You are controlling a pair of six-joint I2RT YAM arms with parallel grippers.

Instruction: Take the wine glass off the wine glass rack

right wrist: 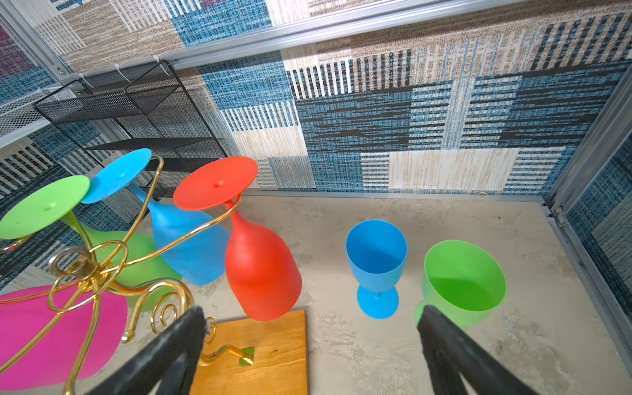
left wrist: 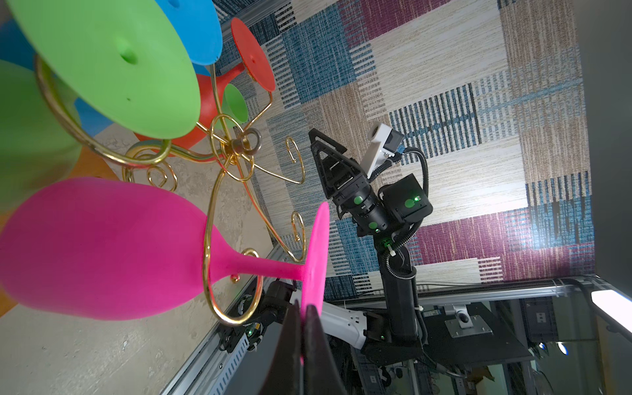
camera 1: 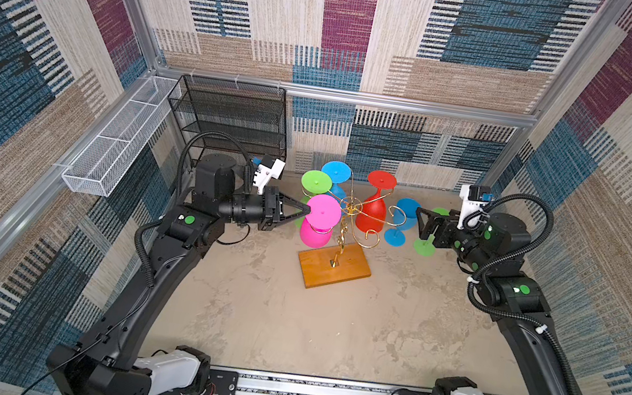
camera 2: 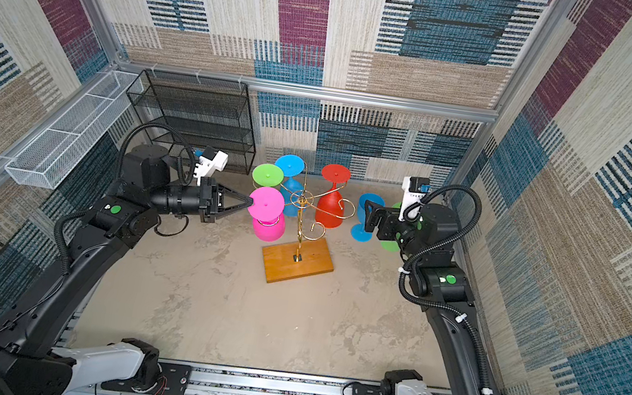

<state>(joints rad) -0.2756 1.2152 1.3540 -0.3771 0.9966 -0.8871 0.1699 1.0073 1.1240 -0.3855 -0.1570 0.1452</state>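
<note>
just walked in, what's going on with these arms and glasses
The left gripper is shut on the foot of the pink wine glass, which hangs upside down on the wine glass rack; it is not off yet. The right gripper is open and empty, near the upright blue goblet and green goblet.

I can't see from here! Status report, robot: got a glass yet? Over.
Left tool shut on pink wine glass foot. Right tool open, empty. Stem inside wine glass rack loop. Hanging green wine glass close beside.

Wine glass rack (camera 1: 350, 272) on table (camera 1: 287, 329) centre, shelf unit (camera 1: 233, 119) behind left, wire basket (camera 1: 112, 144) further left
</note>
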